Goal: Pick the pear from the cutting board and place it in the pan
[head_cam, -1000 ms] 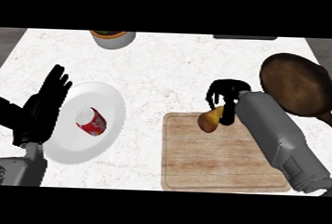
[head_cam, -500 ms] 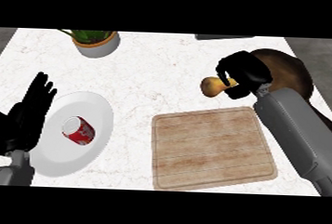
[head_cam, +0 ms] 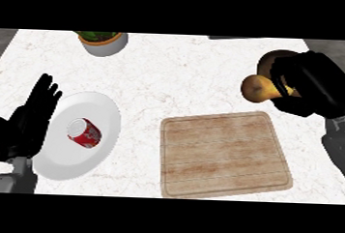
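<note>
The picking part of the task is judged to be done: the pear [head_cam: 257,88] is not on the cutting board [head_cam: 224,156] but is held up over the tabletop [head_cam: 184,75], beyond the board's far right corner. What is left is the placing. The pan [head_cam: 268,62] is seen only as a brown edge at the far right, just behind the pear, with most of it hidden by the right robot hand [head_cam: 305,82]. Whether the pear is already over the pan's rim cannot be told from this view; it is judged to be close beside it, so that a short carry and a release remain.

The right robot hand is curled round the pear, its fingers closed on the fruit's narrower end, and the rounded end is left showing towards the left. The left robot hand [head_cam: 31,119] is seen at the left edge, flat and relaxed with fingers up, resting beside a white plate [head_cam: 110,106] on which a red can [head_cam: 84,133] lies; nothing is held by it.
</note>
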